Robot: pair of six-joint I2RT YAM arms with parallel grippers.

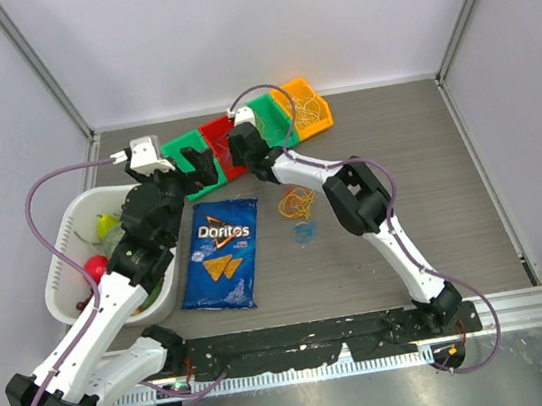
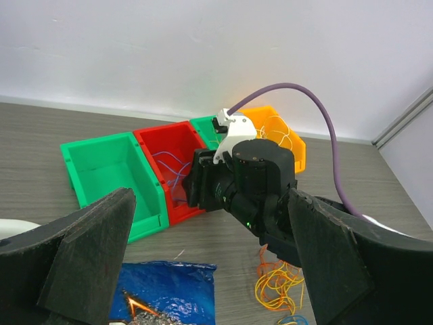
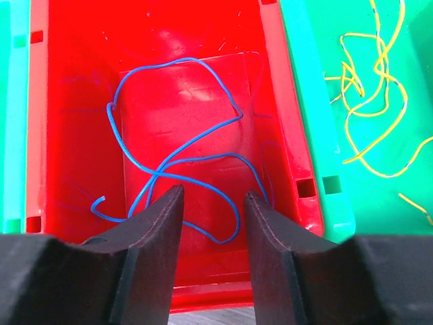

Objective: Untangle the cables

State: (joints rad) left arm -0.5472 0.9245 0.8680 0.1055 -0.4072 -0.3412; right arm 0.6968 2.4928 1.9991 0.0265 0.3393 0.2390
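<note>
The left end effector is held fully released near a green bin. The right end effector is positioned released over the red bin, in which a blue cable is seen lying loose. An orange-yellow cable tangle is located on the surface at its five o'clock.

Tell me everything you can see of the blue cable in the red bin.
The blue cable is a thin, flexible strand, seemingly plastic-coated, lying loose on the floor of the red bin. It curls in several open loops that cross near the middle, and one free end shows at the left. The right pincer hangs open above it without gripping it and hides part of it.
</note>
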